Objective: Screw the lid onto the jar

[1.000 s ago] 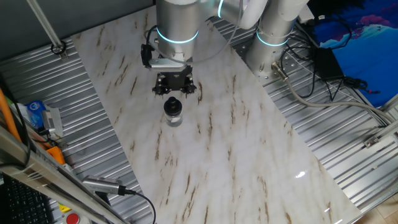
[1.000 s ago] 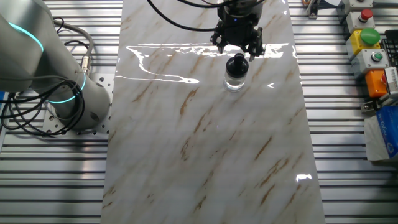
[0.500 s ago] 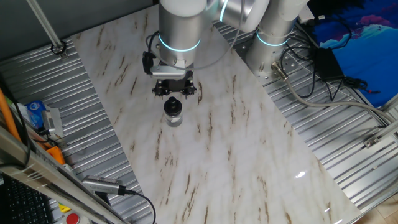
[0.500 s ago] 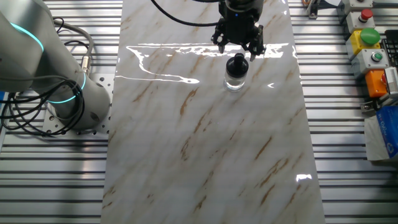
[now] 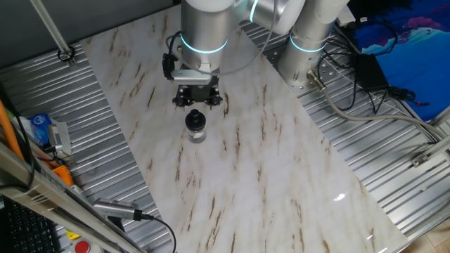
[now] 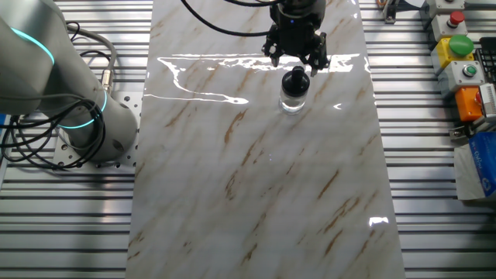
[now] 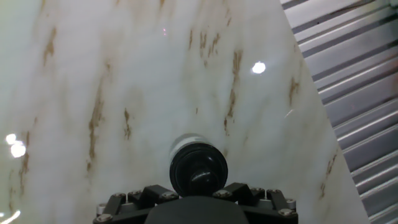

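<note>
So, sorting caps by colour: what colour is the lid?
Black; the lid shows best in the hand view.

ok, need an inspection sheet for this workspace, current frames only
Surface: marbled white table, glare patches.
Job's things: jar upright, black lid sitting on top; thread seating cannot be told.
Clutter: nothing seen on the table.
Gripper: gripper above the lid, fingers spread, holding nothing.
Cables: black cables by the arm base; black cable at the table's edge.
Surroundings: ribbed metal decking, button box.
</note>
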Available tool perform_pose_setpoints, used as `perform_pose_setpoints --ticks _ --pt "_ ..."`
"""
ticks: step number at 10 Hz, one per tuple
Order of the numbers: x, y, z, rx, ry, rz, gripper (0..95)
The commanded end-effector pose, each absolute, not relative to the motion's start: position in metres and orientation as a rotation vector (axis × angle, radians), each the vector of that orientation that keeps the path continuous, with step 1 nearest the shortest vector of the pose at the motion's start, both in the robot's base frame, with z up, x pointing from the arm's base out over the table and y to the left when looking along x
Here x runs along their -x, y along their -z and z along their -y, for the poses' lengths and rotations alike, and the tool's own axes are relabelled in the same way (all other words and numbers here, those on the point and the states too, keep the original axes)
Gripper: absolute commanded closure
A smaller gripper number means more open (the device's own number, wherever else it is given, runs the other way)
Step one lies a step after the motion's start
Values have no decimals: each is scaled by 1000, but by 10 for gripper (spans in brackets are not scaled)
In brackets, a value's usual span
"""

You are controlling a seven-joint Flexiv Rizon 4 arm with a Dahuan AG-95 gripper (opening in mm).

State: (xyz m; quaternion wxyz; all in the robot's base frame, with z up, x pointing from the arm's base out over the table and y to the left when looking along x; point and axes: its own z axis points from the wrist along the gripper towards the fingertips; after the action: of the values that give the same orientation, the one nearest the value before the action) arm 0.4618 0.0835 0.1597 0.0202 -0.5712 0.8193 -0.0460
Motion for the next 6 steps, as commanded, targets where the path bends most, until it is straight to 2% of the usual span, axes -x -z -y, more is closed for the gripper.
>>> perform_pose_setpoints --ticks 1,6 --pt "-462 -159 -83 1813 102 -2485 190" --pt "-462 -159 -83 1891 53 -2403 190"
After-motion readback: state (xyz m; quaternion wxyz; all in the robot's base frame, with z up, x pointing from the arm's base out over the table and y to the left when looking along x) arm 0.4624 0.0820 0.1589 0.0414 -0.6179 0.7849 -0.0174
